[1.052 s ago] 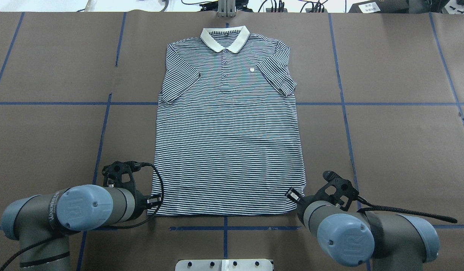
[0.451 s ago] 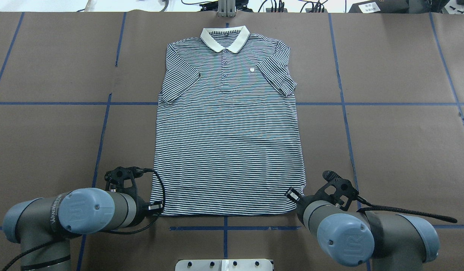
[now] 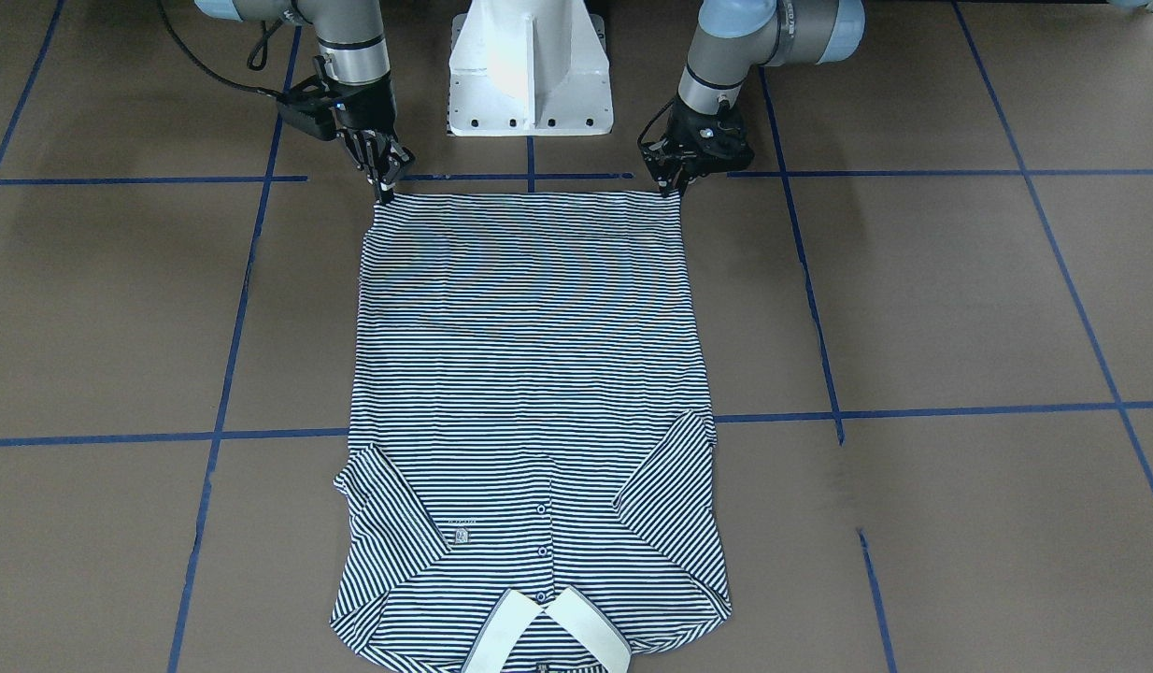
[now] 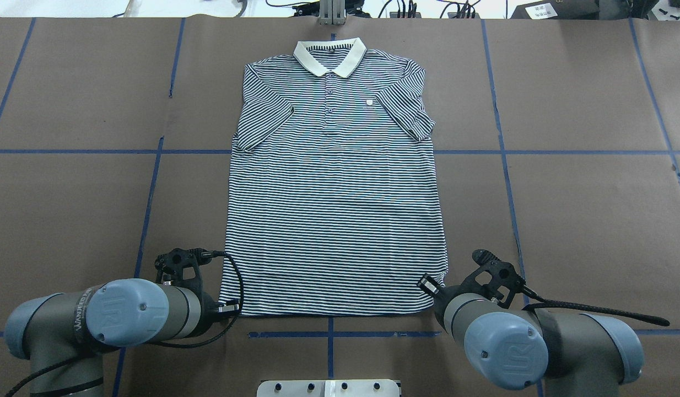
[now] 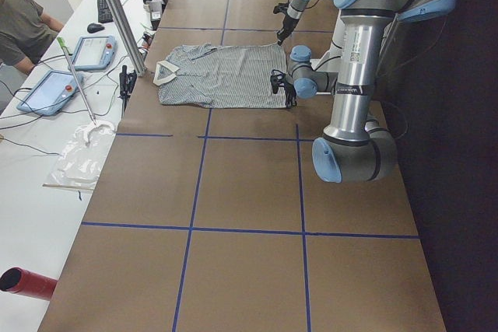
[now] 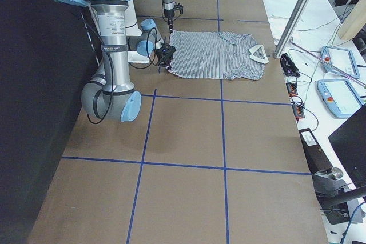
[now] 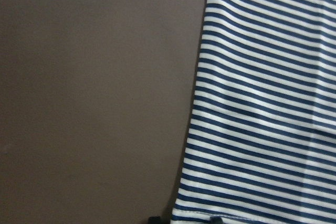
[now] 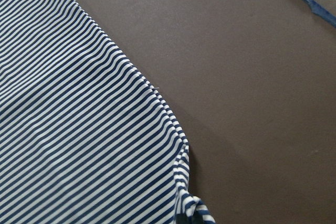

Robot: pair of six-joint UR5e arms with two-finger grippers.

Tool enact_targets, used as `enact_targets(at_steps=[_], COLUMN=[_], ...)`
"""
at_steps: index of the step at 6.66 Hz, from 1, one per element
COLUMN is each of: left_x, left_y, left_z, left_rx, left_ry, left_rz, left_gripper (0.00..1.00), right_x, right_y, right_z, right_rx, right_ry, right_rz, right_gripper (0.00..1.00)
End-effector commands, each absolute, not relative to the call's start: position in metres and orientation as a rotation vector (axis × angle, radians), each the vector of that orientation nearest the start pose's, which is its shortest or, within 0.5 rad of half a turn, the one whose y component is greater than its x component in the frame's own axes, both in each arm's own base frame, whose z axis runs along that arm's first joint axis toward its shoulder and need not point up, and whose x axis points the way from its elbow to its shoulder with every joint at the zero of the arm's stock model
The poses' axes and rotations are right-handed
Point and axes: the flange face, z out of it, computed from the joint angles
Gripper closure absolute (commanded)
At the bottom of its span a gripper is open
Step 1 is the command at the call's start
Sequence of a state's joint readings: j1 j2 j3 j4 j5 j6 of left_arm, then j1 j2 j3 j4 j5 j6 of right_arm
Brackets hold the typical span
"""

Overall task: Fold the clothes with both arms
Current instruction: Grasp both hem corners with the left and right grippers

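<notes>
Nudged toward the robot since a second ago, left gripper tips-down at one hem corner of the polo shirt, jaws narrow, grip on cloth impossible to tell. Right gripper unmoved, jaws pinched on the opposite hem corner, cloth bunched there. Shirt flat, buttons up, on the brown table, collar at the far edge.

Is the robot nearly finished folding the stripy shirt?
Just starting. Done: the polo shirt lies flat, its sleeves turned in over the chest. In hand: the right claw looks pinched on one bottom corner, and the left claw sits at the other, its grip unclear. To do: no body fold shows yet, so all of that.
</notes>
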State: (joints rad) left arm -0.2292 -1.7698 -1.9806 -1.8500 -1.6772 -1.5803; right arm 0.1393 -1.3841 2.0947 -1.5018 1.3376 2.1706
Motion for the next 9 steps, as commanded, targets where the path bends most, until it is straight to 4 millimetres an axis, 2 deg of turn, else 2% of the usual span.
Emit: enact_targets(at_steps=[1, 2, 3, 4, 5, 6, 7, 8, 9], left_x=[0.499, 0.483, 0.475, 0.468, 0.446, 0.431, 0.434, 0.434, 0.439], left_y=[-0.241, -0.236, -0.219, -0.201, -0.194, -0.191, -0.196, -0.229, -0.282], left_z=[0.33, 0.305, 0.287, 0.271, 0.249, 0.237, 0.229, 0.217, 0.207], left_rx=[-0.015, -0.026, -0.074, -0.136, -0.155, -0.152, -0.149, -0.098, 0.001], left_ry=[0.915, 0.955, 0.953, 0.964, 0.976, 0.97, 0.99, 1.015, 1.017], left_rz=[-0.166, -0.17, -0.213, -0.278, -0.298, -0.307, -0.323, -0.371, -0.372], left_gripper=[1.0, 1.0, 1.0, 1.0, 1.0, 1.0, 1.0, 1.0, 1.0], right_x=[-0.487, -0.476, -0.465, -0.444, -0.42, -0.41, -0.4, -0.392, -0.395], right_y=[-0.226, -0.221, -0.186, -0.142, -0.13, -0.139, -0.172, -0.205, -0.235], right_z=[0.323, 0.313, 0.309, 0.303, 0.29, 0.282, 0.272, 0.262, 0.251], right_rx=[0.04, 0.026, -0.008, -0.046, -0.069, -0.054, -0.022, 0.016, 0.087], right_ry=[-0.828, -0.854, -0.848, -0.842, -0.861, -0.858, -0.885, -0.91, -0.926], right_rz=[0.789, 0.781, 0.717, 0.629, 0.6, 0.621, 0.697, 0.751, 0.723], right_gripper=[1.0, 1.0, 1.0, 1.0, 1.0, 1.0, 1.0, 1.0, 1.0])
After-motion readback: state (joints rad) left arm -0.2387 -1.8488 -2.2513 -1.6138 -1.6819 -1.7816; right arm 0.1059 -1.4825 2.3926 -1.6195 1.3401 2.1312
